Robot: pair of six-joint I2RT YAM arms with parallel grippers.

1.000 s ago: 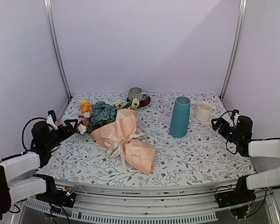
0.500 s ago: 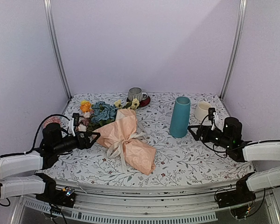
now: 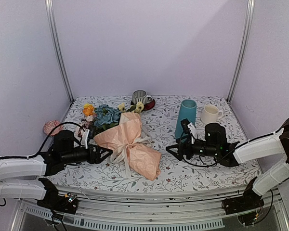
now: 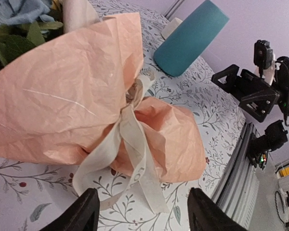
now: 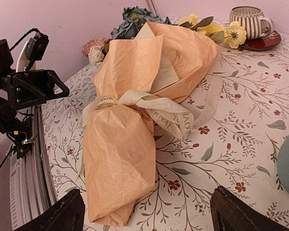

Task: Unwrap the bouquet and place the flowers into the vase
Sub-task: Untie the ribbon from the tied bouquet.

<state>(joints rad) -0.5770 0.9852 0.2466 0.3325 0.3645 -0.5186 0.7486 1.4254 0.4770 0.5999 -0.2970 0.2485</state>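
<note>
While the bouquet point(image 3: 129, 143) lies tied, flowers point(image 3: 105, 115) in its paper, the vase point(image 3: 185, 120) stands right of it. Left gripper point(image 3: 105, 155) and right gripper point(image 3: 176, 148) gape apart.

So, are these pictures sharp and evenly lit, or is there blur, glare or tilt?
Top external view: soft even light, no glare, only faint shadows under the crinkled peach-pink paper bouquet. Left wrist view: strongly tilted, so the tall teal-blue cylindrical vase seems to lean; the bouquet is sharp. Right wrist view: sharp in the middle, the dark fingertips at the bottom corners soft.
</note>
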